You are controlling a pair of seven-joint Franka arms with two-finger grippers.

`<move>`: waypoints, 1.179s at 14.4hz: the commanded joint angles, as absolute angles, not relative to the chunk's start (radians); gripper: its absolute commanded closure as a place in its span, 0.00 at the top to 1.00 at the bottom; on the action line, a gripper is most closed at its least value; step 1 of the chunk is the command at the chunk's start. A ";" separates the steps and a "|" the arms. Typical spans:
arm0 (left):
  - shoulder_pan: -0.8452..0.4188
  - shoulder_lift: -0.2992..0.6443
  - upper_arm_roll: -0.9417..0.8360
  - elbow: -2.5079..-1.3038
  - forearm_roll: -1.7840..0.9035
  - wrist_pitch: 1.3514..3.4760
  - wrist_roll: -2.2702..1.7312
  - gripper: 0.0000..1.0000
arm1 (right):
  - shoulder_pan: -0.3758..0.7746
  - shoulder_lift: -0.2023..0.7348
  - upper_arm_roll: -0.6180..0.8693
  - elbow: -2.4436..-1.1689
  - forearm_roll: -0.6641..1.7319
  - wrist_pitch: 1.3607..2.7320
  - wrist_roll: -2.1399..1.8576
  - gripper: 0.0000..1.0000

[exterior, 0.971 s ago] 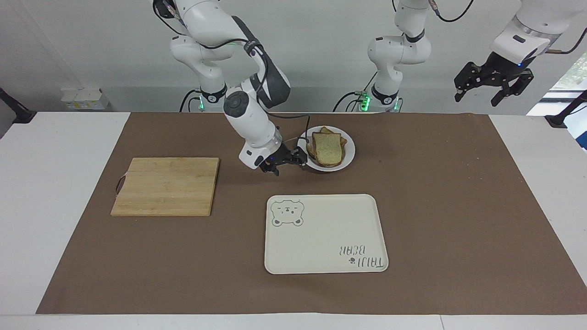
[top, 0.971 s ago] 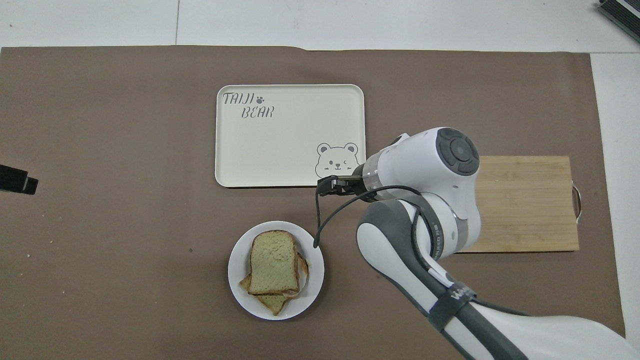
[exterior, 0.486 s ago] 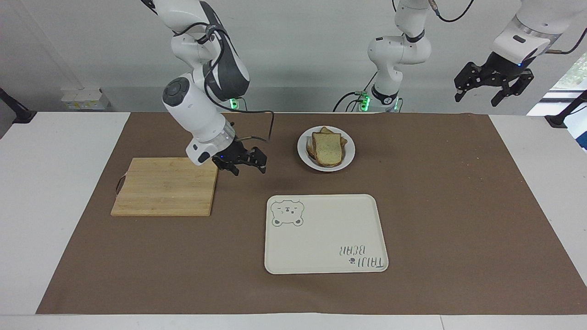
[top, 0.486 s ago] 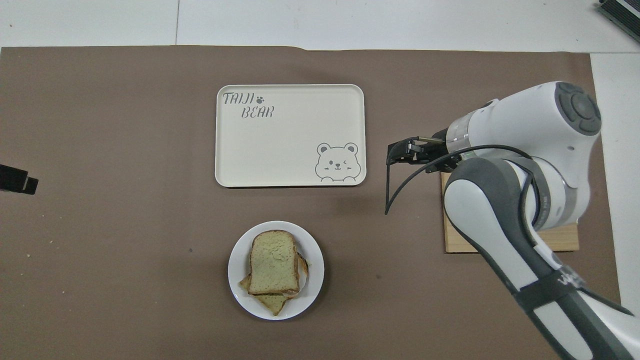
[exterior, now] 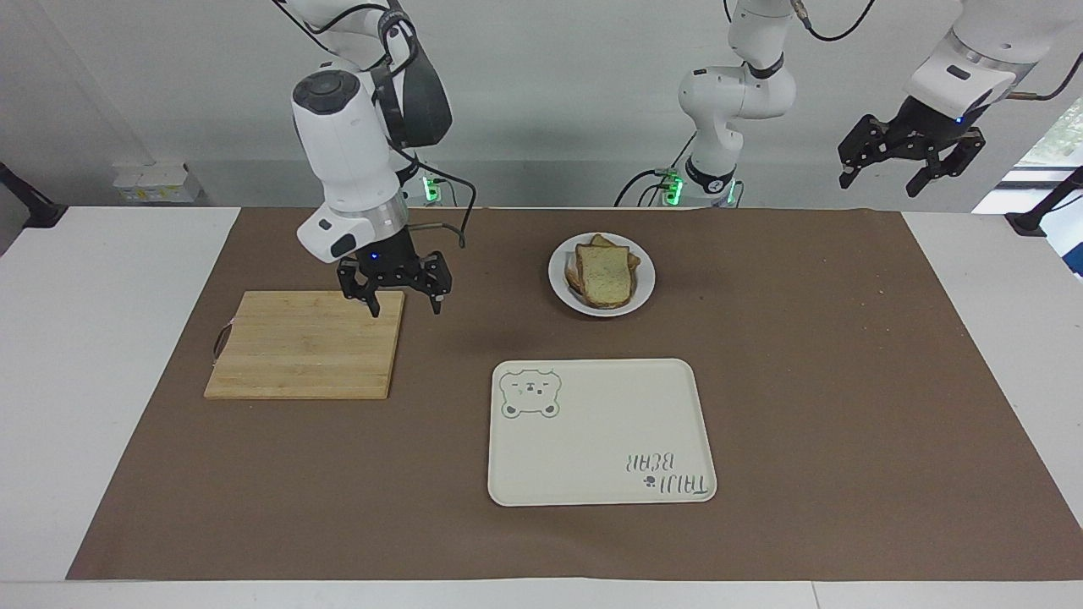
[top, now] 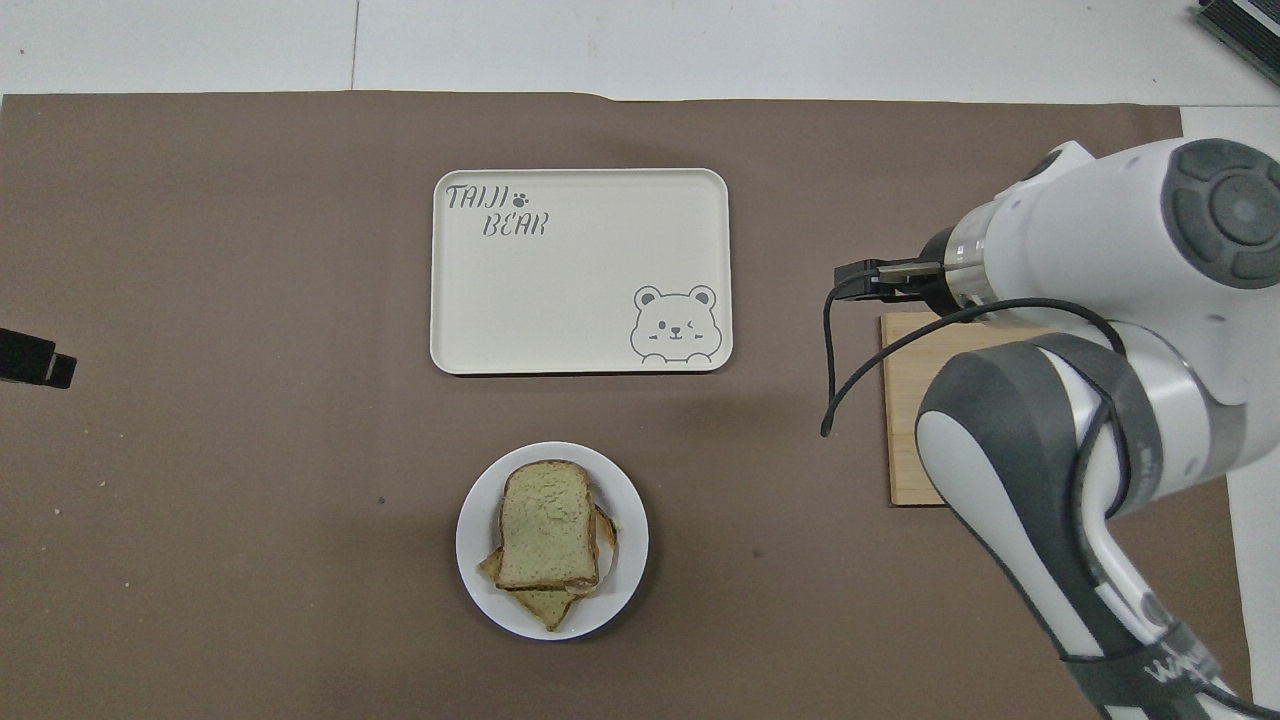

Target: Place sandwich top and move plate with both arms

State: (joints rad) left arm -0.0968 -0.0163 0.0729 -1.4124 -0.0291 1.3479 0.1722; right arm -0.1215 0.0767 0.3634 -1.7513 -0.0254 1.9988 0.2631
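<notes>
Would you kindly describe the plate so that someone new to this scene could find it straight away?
Start from the brown mat covering the table; three flat things lie on it. The plate lies nearer the robots than the cream tray, toward the left arm's end from the wooden board. It alone is round and white, carrying stacked bread slices.

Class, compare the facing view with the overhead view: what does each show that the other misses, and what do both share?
Only the facing view shows the left end effector whole, open, waiting raised off the left arm's end of the table. Only the overhead view shows the tray's lettering upright. Both show the sandwich top stacked on the plate.
</notes>
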 commanded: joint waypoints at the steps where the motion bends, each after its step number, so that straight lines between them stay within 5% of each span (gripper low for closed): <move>1: -0.094 -0.041 0.072 -1.440 -0.021 1.348 0.183 1.00 | -0.129 0.003 0.339 -1.758 -0.060 1.944 0.267 1.00; 11: -0.094 -0.041 0.072 -1.440 -0.021 1.348 0.183 1.00 | -0.127 -0.101 0.094 -1.756 -0.051 1.842 0.252 1.00; 17: -0.103 -0.041 0.071 -1.440 -0.023 1.348 0.176 1.00 | -0.127 -0.124 0.018 -1.677 -0.037 1.658 0.050 1.00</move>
